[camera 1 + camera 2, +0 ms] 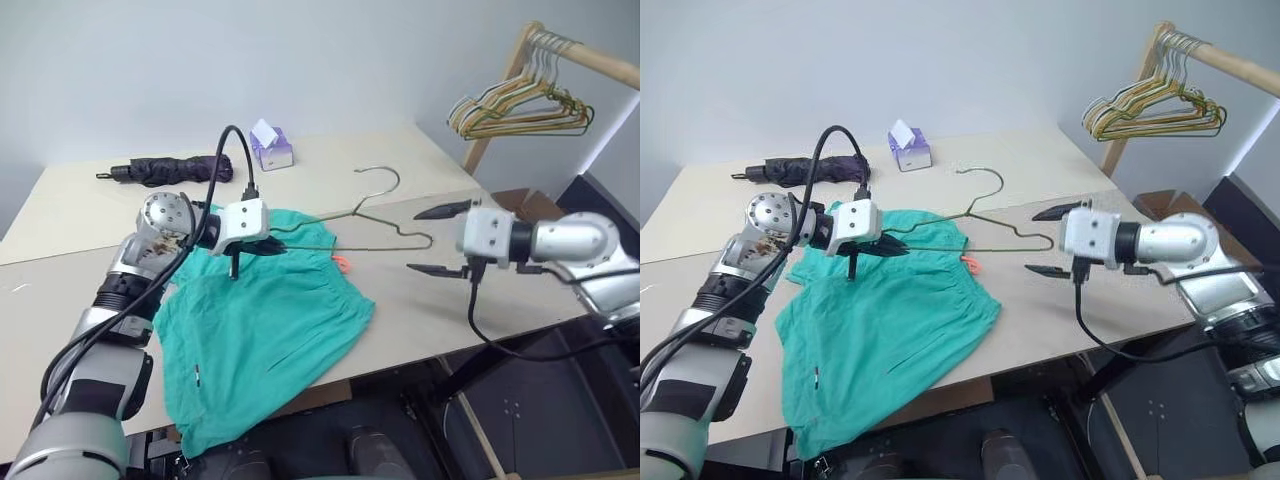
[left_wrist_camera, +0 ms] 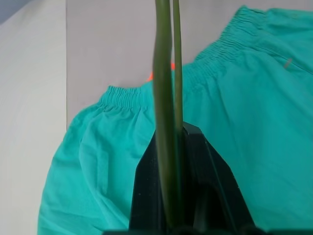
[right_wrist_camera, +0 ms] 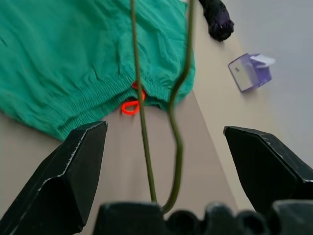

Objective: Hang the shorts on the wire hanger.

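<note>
The teal-green shorts lie spread on the table, with one leg drooping over the front edge. An orange loop shows at their waistband. The thin olive-grey wire hanger is held just above the waistband, lying nearly level with its hook pointing away from me. My left gripper is shut on the hanger's left corner, over the shorts. My right gripper stands open at the hanger's right corner; the wire runs between its spread fingers without being pinched.
On the beige table, a folded dark umbrella and a purple tissue box sit at the back. At the far right, a bunch of yellow and tan hangers hangs from a wooden rack.
</note>
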`<state>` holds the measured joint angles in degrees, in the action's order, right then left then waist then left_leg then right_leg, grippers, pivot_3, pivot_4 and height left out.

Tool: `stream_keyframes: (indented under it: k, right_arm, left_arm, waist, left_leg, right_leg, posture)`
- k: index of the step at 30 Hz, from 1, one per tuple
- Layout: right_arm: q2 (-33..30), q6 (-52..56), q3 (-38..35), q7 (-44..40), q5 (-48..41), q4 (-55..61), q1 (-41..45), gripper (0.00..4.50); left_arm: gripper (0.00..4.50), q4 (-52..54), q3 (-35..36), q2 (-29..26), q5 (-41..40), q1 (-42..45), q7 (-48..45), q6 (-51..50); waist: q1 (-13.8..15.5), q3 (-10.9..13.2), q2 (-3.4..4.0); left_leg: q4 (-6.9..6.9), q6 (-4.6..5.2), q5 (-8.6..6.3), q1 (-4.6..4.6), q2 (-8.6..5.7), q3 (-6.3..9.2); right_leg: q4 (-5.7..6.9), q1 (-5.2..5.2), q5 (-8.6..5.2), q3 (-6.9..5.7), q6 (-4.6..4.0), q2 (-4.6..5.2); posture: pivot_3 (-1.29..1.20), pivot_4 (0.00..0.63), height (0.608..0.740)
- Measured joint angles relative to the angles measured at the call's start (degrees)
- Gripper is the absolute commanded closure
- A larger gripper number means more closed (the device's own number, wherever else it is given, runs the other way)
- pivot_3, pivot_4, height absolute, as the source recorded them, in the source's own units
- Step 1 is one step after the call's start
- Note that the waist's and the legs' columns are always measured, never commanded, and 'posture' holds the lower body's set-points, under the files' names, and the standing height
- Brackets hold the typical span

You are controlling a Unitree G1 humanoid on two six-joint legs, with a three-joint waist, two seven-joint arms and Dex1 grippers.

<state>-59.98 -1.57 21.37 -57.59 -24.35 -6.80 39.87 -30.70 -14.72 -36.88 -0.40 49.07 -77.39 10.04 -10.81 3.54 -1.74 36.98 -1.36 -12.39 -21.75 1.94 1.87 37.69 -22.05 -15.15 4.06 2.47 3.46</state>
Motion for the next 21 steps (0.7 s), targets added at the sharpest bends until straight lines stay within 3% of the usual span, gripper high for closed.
stream_keyframes:
  k: [6, 8, 19, 21]
  right_arm:
    - [2.0, 12.5, 0.6, -7.8, 4.6, 1.8, 1.9, 0.20]
    - [3.7, 14.4, 0.9, -9.0, 6.9, 1.6, 2.2, 0.64]
    - [10.8, 16.6, 0.7, -12.7, 16.0, -3.7, 4.5, 4.48]
    - [11.3, 16.6, 0.4, -13.2, 16.5, -4.1, 4.5, 4.48]
  left_arm:
    - [4.50, 1.0, 0.1, 0.9, -0.9, -1.5, -0.8, -0.3]
    - [4.50, 1.3, 0.1, 1.0, -1.2, -1.5, -0.8, -0.3]
    - [4.50, 2.0, 0.2, 1.1, -1.9, -1.6, -1.0, -0.5]
    - [4.50, 2.0, 0.2, 1.1, -1.9, -1.7, -1.0, -0.5]
  waist:
    - [2.4, 0.0, 0.01]
    - [2.9, 0.0, 0.01]
    - [3.9, 0.0, 0.00]
    - [3.9, 0.0, 0.01]
  left_leg:
    - [0.17, 0.00, 0.00, -0.34, -0.01, -0.03]
    - [0.21, 0.00, -0.01, -0.34, -0.01, -0.06]
    - [0.30, 0.01, -0.01, -0.40, -0.02, -0.09]
    - [0.30, 0.01, -0.01, -0.40, -0.02, -0.09]
  right_leg:
    - [0.02, -0.27, -0.01, -0.04, 0.02, 0.01]
    - [0.03, -0.27, 0.00, -0.03, 0.02, 0.01]
    - [0.04, -0.29, 0.00, -0.04, 0.04, 0.01]
    - [0.04, -0.30, 0.00, -0.04, 0.04, 0.01]
  posture:
    - [-0.06, 0.000, 0.740]
    - [-0.06, 0.000, 0.740]
    - [-0.06, 0.000, 0.740]
    - [-0.06, 0.000, 0.740]
